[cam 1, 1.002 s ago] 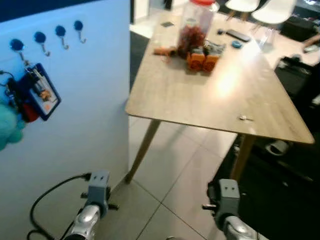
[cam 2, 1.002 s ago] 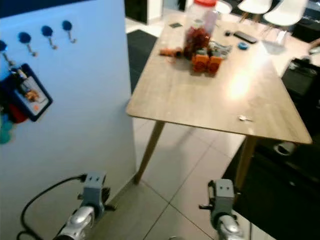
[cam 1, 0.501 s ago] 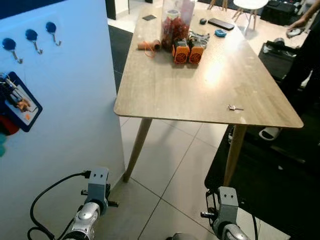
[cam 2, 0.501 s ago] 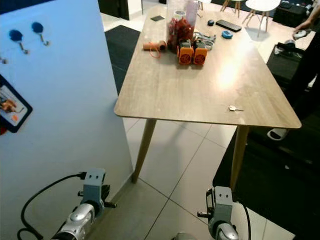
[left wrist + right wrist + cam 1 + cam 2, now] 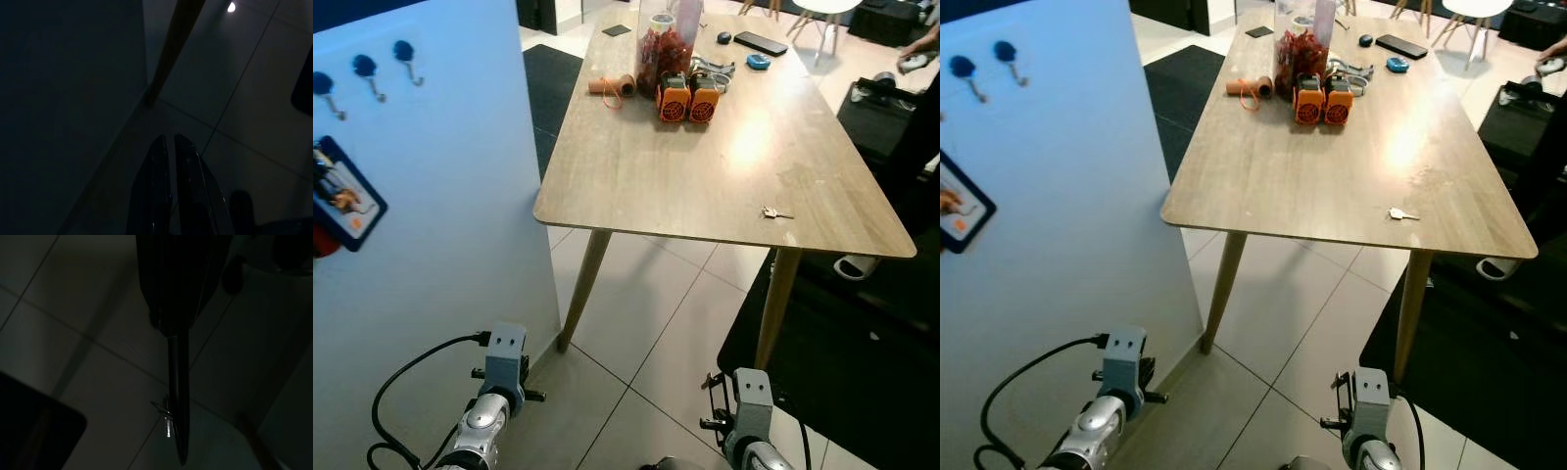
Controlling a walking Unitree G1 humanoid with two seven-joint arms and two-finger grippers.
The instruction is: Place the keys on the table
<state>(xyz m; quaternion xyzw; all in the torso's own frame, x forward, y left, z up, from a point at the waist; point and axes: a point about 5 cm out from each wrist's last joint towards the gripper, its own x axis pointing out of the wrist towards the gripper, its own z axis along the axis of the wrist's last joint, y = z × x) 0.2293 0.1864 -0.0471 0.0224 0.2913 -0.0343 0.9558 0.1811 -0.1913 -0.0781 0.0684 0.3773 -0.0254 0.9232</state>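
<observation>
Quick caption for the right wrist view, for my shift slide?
Right gripper hanging over the dim tiled floor, fingers shut on a small key ring with keys.

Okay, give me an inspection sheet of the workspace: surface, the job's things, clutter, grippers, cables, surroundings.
Surface: light wooden table, near half mostly bare.
Job's things: small silver keys hanging at the right gripper's tip above the tiled floor; one small silver key lies near the table's front edge.
Clutter: two orange boxes, clear jar of red pieces, twine spool and black phone, all at the far end.
Grippers: right gripper shut, apparently on the keys, low; left gripper shut, idle.
Cables: black cable looping by the left arm.
Surroundings: light blue panel with blue hooks and a hanging badge card.
</observation>
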